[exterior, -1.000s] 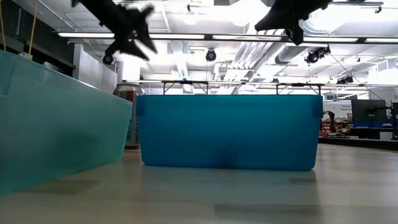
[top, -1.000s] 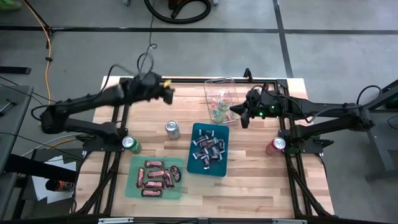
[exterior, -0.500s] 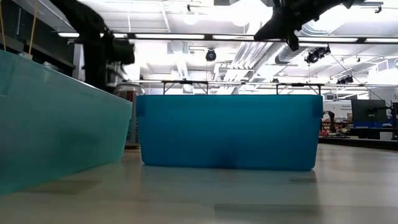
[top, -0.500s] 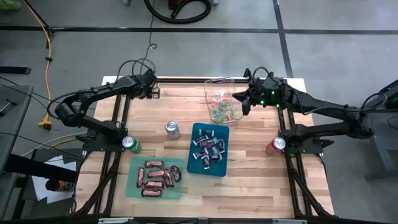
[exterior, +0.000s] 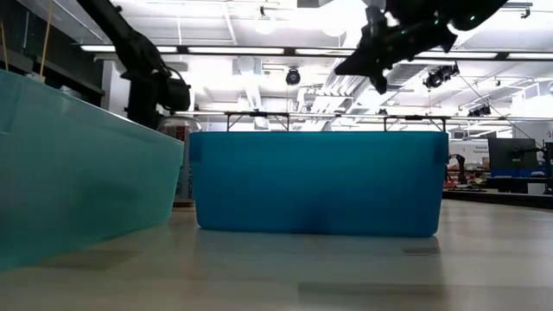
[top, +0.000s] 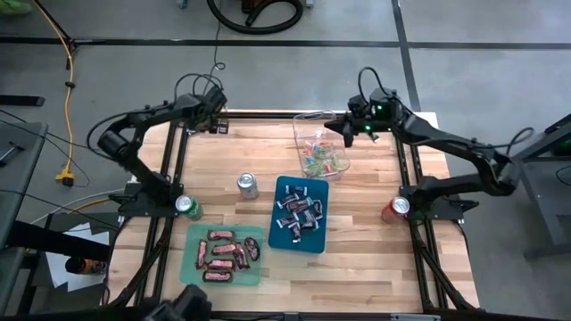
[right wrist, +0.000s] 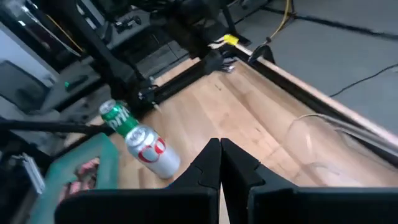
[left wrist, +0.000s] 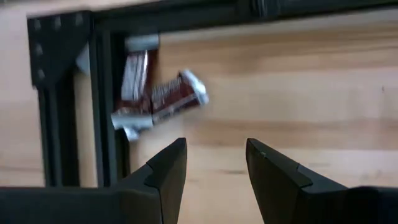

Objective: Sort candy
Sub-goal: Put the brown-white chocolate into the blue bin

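Two dark red-brown candy bars [left wrist: 158, 93] lie on the wood by the black frame rail at the table's far left corner. My left gripper [left wrist: 214, 165] hangs open just above them, pointing steeply down, with nothing between its fingers; the high view shows my left gripper [top: 217, 121] at that corner. My right gripper [top: 347, 135] is shut and empty, held high beside the clear container [top: 319, 144] of small bright candy. A green tray [top: 225, 255] holds red-brown bars. A blue tray [top: 299, 214] holds dark and silver pieces.
A silver can [top: 247, 185] stands mid-table, a green can [top: 187, 207] at the left frame post and a red can [top: 395, 208] at the right one. Black frame rails [left wrist: 106, 106] run along the table's edges. Bare wood lies near the front right.
My left gripper has swung toward the table's far left corner, sunk lower and tipped from nearly level to pointing steeply down; it stays open. My right gripper has moved toward the far edge beside the clear container, staying shut.
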Robot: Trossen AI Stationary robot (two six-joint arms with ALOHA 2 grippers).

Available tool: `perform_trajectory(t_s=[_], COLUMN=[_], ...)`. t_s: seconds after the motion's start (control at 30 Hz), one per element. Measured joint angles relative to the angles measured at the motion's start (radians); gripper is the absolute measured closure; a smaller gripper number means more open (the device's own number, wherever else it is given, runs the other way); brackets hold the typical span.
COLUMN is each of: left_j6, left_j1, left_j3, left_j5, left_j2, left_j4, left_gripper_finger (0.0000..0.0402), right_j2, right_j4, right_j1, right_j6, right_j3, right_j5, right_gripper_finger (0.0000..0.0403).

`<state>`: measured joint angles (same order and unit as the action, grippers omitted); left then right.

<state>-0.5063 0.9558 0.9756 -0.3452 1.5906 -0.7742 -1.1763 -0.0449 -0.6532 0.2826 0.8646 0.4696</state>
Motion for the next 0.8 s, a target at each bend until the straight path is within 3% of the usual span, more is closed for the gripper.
perform_trajectory(t_s=[0.3,0.53,0.7,0.8], left_j6=[0.186,0.251,0.284,0.304], left_j1=[0.053,0.087,0.085,0.094], left_j3=[0.214,0.231,0.258,0.257], left_j5=[-0.026,-0.037,-0.13,-0.113], left_j2=[0.206,0.302,0.342,0.358], left_j4=[-0.16,-0.204,-0.188,-0.191], left_gripper_finger=[0.025,0.025,0.0255,0.0258], right_j2=[-0.076,-0.076,-0.076,-0.076], right_j4=[0.087,0.089,0.103,0.108], right_j1=[-0.001,-0.001,-0.001,-0.001], right_j6=[0.058,0.077,0.084,0.108], right_j3=[0.0,0.0,0.0,0.0], right_j5=[0.059,0.059,0.058,0.058], right_gripper_finger=[0.0403,0.0403,0.0403,0.0403])
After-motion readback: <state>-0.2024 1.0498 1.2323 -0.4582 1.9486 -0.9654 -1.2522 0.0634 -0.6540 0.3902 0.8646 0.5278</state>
